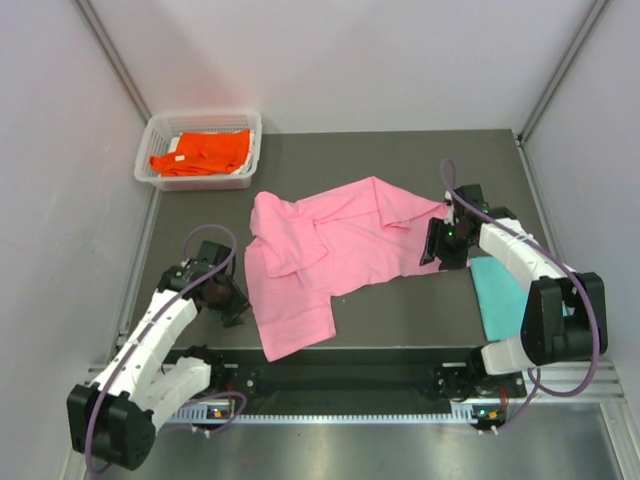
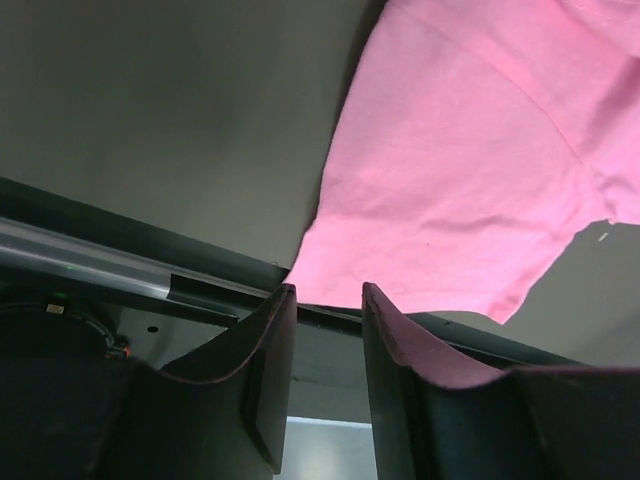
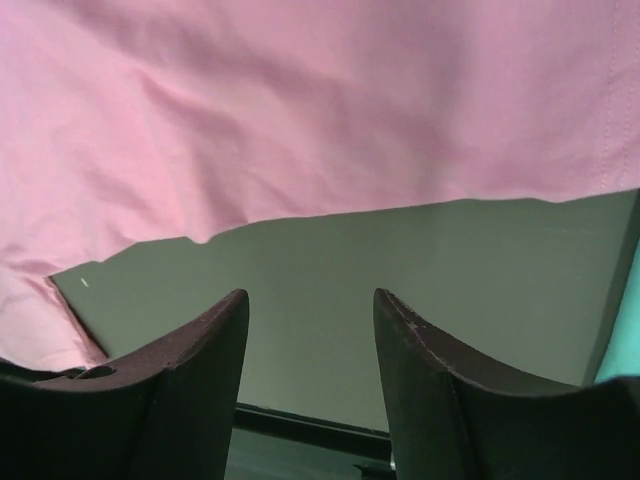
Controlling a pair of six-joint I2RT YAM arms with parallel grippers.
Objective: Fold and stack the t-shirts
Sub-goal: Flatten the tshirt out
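A light pink t-shirt (image 1: 330,240) lies rumpled and partly folded over itself in the middle of the dark table (image 1: 400,310). My left gripper (image 1: 238,308) sits just off the shirt's near left corner. Its jaws are open and empty in the left wrist view (image 2: 325,290), with the pink cloth (image 2: 460,170) just beyond them. My right gripper (image 1: 430,245) is at the shirt's right edge, also open and empty (image 3: 310,295), and the pink hem (image 3: 300,100) lies just ahead of it. A teal t-shirt (image 1: 497,290) lies flat at the right, partly under the right arm. An orange t-shirt (image 1: 200,152) lies in the basket.
The white mesh basket (image 1: 255,150) stands at the far left corner of the table. Pale walls enclose the table at the left, back and right. A black rail (image 1: 340,378) runs along the near edge between the arm bases.
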